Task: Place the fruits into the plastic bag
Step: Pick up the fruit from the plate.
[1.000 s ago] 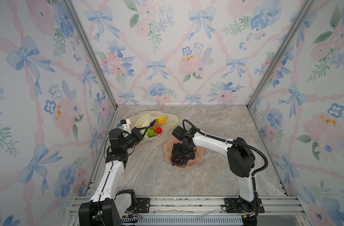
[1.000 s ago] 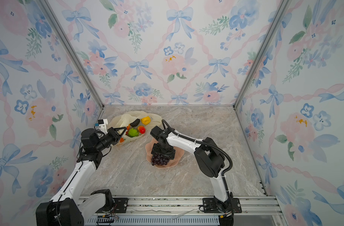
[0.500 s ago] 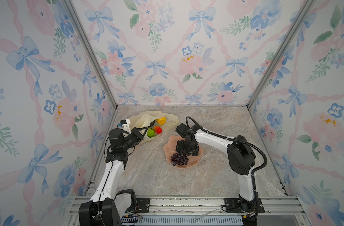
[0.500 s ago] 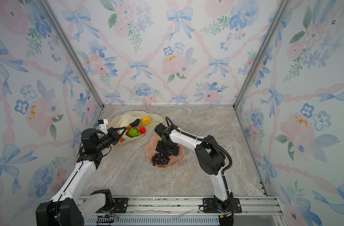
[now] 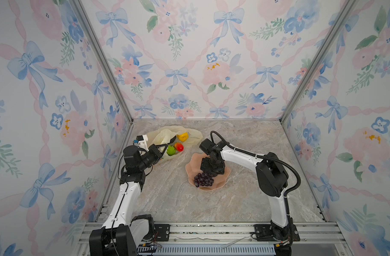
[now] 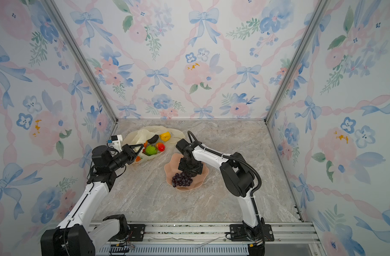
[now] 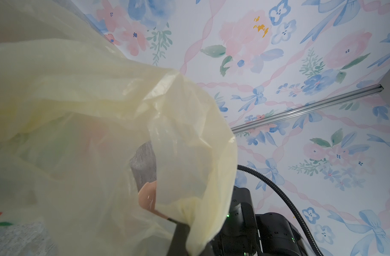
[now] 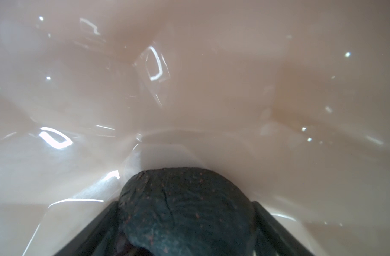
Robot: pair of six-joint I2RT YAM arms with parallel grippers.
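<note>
With left claw (image 5: 166, 145) pinched shut, right claw (image 8: 185, 206) points down, jaws wide.

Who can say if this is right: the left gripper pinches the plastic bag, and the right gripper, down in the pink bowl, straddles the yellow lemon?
Only the fruit is wrong: the right wrist view shows the right gripper, down in the pink bowl, straddling a dark avocado. The left gripper does pinch the plastic bag.
</note>
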